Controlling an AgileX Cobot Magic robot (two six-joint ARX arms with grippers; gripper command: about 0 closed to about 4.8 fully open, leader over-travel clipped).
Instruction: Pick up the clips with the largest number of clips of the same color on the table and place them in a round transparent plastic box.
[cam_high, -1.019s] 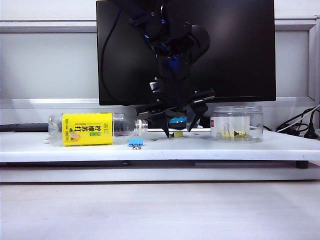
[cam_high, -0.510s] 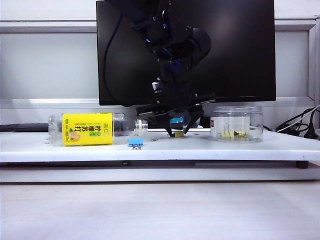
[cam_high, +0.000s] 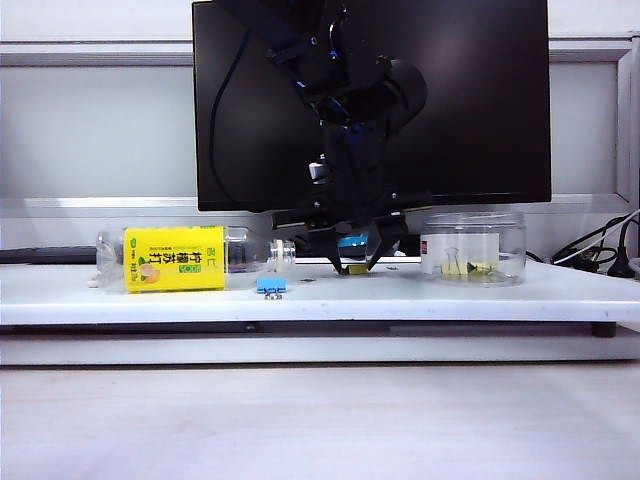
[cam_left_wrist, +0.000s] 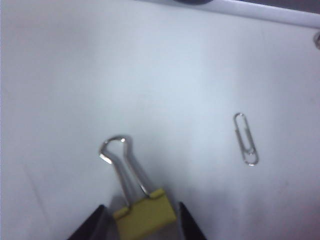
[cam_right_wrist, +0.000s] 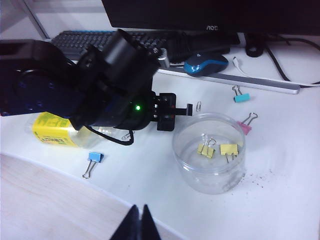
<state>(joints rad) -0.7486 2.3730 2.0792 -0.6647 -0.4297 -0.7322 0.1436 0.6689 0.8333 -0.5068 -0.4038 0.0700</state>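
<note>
Left gripper (cam_high: 356, 262) straddles a yellow binder clip (cam_left_wrist: 145, 216) on the white table (cam_high: 500, 296).
The left arm bends down in the middle of the frame, claw tips open around that clip. The right gripper (cam_right_wrist: 138, 220) hangs high, tips together, holding nothing. Two more yellow clips (cam_right_wrist: 216, 149) lie inside the round clear jar (cam_high: 473, 248) at right. One blue binder clip (cam_high: 270, 286) sits by one bottle (cam_high: 185, 259). A black monitor (cam_high: 480, 100) stands behind.

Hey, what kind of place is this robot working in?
Most likely an office desk or lab bench: a computer monitor, keyboard and blue mouse sit behind a white table scattered with binder clips.
</note>
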